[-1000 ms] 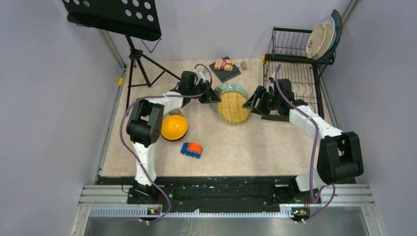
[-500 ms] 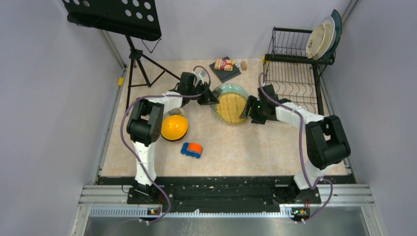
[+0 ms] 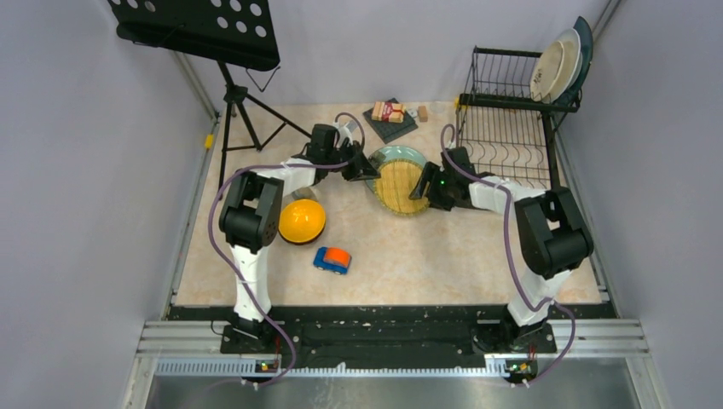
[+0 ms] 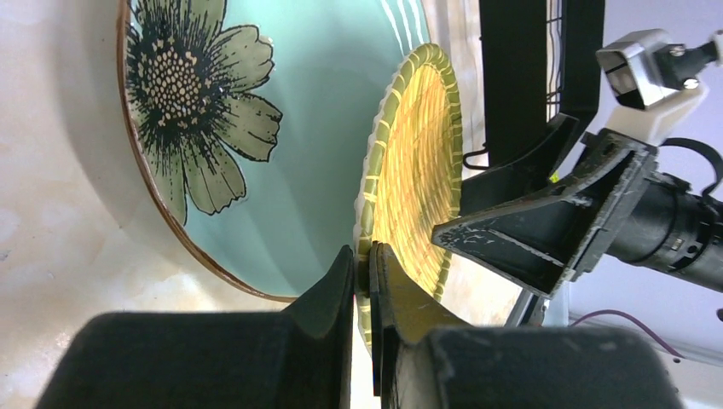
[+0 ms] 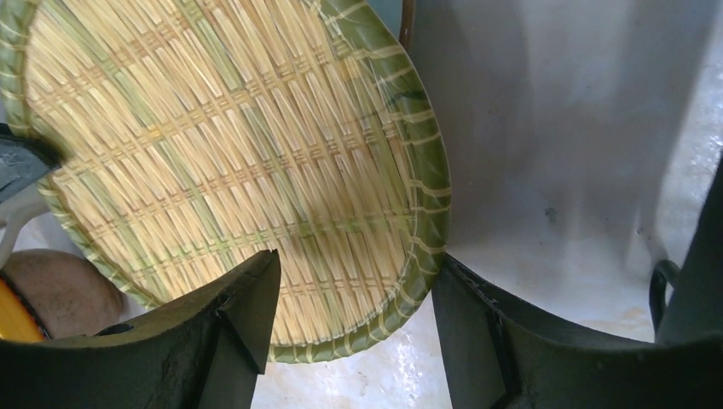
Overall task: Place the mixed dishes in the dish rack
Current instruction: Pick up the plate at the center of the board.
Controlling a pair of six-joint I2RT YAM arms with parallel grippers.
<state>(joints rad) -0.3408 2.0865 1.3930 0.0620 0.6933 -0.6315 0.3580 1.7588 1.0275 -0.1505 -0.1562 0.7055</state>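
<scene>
A yellowish woven round plate (image 3: 402, 186) is tilted up on edge over a mint-green flower plate (image 3: 399, 154) on the table. My left gripper (image 3: 372, 174) is shut on the woven plate's left rim (image 4: 368, 256); the mint plate (image 4: 324, 128) lies just behind it. My right gripper (image 3: 420, 191) is open, its jaws straddling the woven plate's opposite rim (image 5: 418, 256) without touching it. The black dish rack (image 3: 511, 141) stands at the back right with cream and dark teal plates (image 3: 556, 68) leaning in its upper tier. An orange-yellow bowl (image 3: 302, 220) sits upright at the left.
A blue-and-orange toy car (image 3: 332, 259) lies in front of the bowl. A packet on a dark mat (image 3: 390, 114) is at the back centre. A music stand on a tripod (image 3: 213, 34) occupies the back left. Walls close both sides.
My right arm has come down toward the woven plate, and its open jaws now straddle the plate's right rim. The left gripper still holds the plate in place.
</scene>
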